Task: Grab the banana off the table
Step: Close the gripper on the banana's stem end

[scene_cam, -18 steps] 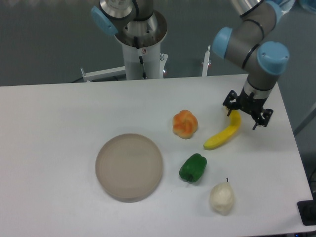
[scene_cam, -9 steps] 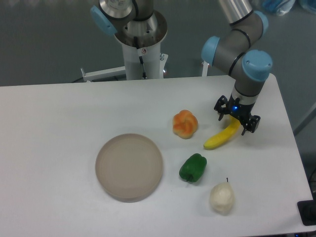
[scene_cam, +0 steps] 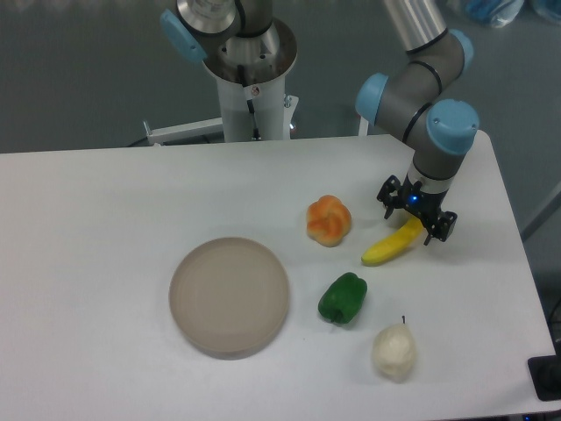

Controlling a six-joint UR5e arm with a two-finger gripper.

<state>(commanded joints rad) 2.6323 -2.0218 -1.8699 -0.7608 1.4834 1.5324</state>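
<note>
A pale whitish pear [scene_cam: 394, 353] with a thin dark stem stood nearest the lower edge of the frame, at the lower right of the white worktop [scene_cam: 105, 228]. Just above and left of it sat a green pepper [scene_cam: 343, 298]. To the left of the pepper, in the lower middle of the frame, lay a round beige-grey plate [scene_cam: 230, 296], flat on the worktop.

Higher up, right of centre, the banana [scene_cam: 392, 244] lay on the worktop, slanting from its lower left end up toward the right. Left of it, well apart from the pepper, sat an orange, lobed fruit-like object [scene_cam: 329, 220]; what exactly it was could not be told.

The claw [scene_cam: 415, 216] hung over the banana's upper right end, its two black fingers spread, one on either side of that end. Whether the fingers touched the banana could not be told. The grey arm [scene_cam: 421, 83] with blue joint caps rose from the claw toward the upper right of the frame. At the far edge of the worktop, upper middle, stood a white mounting post [scene_cam: 254, 101].
</note>
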